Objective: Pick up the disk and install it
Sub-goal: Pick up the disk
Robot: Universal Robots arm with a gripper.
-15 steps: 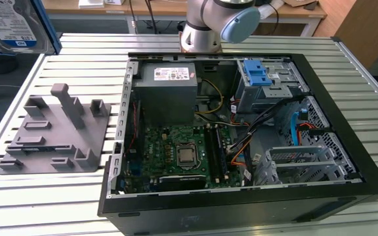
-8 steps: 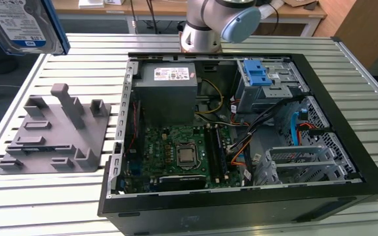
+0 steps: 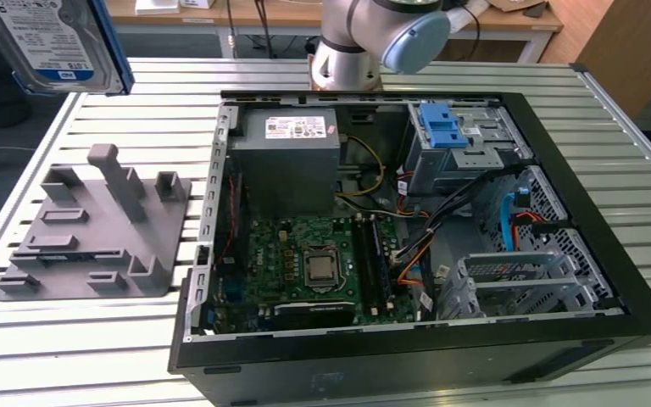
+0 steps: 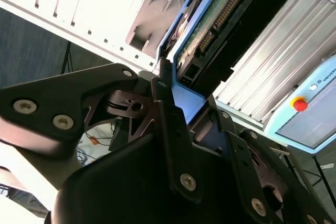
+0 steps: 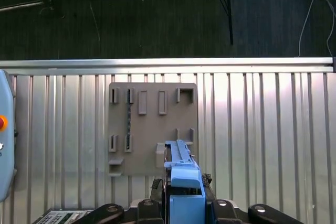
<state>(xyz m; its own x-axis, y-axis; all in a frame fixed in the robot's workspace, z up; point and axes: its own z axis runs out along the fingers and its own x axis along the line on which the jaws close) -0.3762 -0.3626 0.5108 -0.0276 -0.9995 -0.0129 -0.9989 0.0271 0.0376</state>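
I'm seeing the arm [image 3: 354, 38] standing at top centre of the exterior view, its grey jt w/ a blue cap facing the exterior view's right. In both wrist views the gripper [image 5: 184, 191] is clamping the disk [image 5: 184, 174] edge-on btw its black fingers [image 4: 164, 98], linkage bars spreading out on either side.

surface: slatted metal table [image 3: 77, 339] | exterior view's left: grey fixture block [image 3: 94, 233] | beside it: open computer case [image 3: 393, 365]

Exterior and first wrist views look down on the fixture [image 3: 91, 242] [image 5: 149, 127].
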